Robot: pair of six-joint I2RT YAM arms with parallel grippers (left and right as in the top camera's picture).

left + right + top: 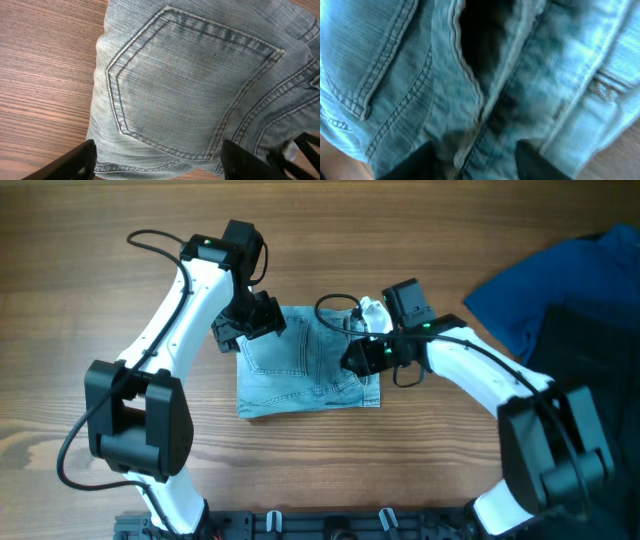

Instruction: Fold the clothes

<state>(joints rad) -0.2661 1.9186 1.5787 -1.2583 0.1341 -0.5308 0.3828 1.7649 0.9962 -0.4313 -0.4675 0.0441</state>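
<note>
Wood table (pixel 80 300), dk blue cloth (pixel 560 280) on its right side, denim shorts (pixel 300 375) folded to a rough square at ctr btwn my arms. My left gripper (pixel 159 161) sits over the shorts' back pocket, fingers spread wide, holding nothing. My right gripper (pixel 477 162) is down in bunched denim, can't tell if it's pinching.

The pale blue denim shorts (pixel 300 365) are coarse, matt woven cloth. The brown wood-grain table (pixel 80 300) looks smooth; the dark blue cloth (pixel 560 290) at right is matt.
</note>
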